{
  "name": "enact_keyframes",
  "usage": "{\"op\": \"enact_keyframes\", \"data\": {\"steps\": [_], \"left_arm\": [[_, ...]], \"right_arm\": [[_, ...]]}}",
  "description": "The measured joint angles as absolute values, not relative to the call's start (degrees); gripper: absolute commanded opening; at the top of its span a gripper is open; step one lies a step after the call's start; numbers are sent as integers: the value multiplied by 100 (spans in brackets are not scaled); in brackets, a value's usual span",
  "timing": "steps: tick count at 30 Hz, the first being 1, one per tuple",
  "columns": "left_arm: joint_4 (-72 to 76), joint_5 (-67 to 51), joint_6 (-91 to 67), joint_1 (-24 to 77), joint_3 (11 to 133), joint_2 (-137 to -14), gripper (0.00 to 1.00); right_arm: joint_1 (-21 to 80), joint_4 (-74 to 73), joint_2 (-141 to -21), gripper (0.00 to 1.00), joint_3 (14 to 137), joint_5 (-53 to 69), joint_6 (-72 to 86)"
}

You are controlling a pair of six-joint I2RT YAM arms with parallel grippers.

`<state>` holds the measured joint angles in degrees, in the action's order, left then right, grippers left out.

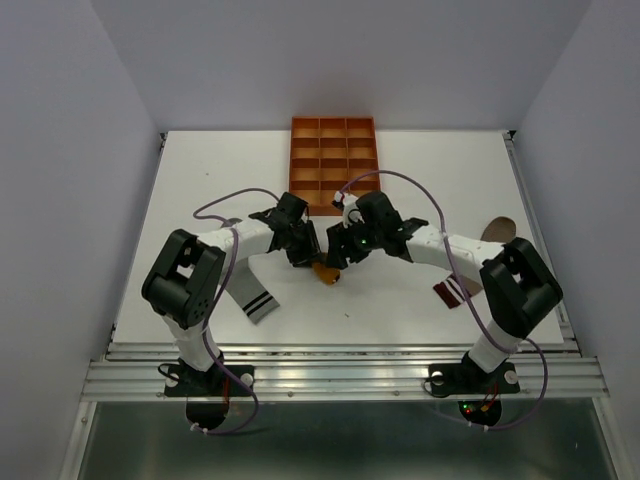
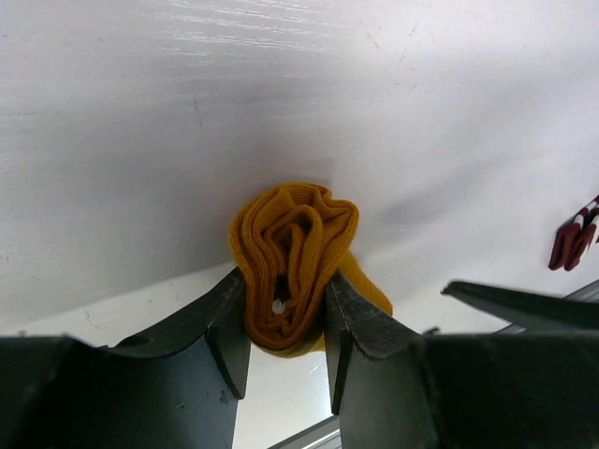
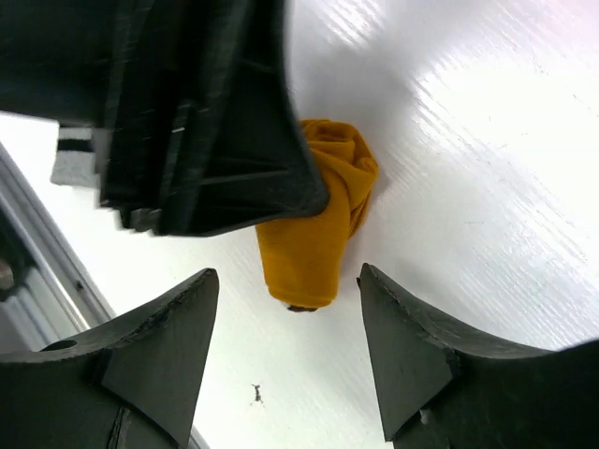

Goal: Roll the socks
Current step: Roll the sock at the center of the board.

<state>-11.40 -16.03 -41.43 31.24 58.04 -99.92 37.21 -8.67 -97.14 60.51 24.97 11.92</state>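
**Yellow sock pinched in the left gripper, right gripper open beside it**

From above, the two wrists meet over the middle of the table (image 1: 430, 170) and cover nearly all of the yellow sock (image 2: 295, 229); only a small orange-yellow edge shows below them. The grey sock (image 1: 257, 302) runs under the left forearm, so only its striped cuff end is clear. The brown sock (image 1: 497, 230) is split by the right arm: a rounded toe shows behind it and the maroon-striped cuff in front. In the right wrist view the left gripper's dark body fills the upper left and hides part of the yellow sock. The tray (image 1: 295, 160) sits at the far edge, its near rim partly behind the grippers.

The left gripper (image 2: 285, 281) is closed on the yellow sock. Its two fingers press the sides of a bunched roll, whose coiled folds face the camera. The roll rests on the table.

The right gripper (image 3: 288, 281) stands with its jaws wide apart and nothing between them. The sock's free end lies just beyond the gap, touching neither finger.
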Motion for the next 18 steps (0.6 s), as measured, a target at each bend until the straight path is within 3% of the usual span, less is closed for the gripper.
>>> {"op": "enact_keyframes", "data": {"steps": [9, 18], "left_arm": [[-1404, -1590, -4198, 3166, 5951, -10055, 0], [-1487, -1605, -4298, 3188, 5970, -10073, 0]], "right_arm": [[4803, -596, -9378, 67, 5822, 976, 661], [5190, -379, -9616, 67, 5815, -303, 464]]}}
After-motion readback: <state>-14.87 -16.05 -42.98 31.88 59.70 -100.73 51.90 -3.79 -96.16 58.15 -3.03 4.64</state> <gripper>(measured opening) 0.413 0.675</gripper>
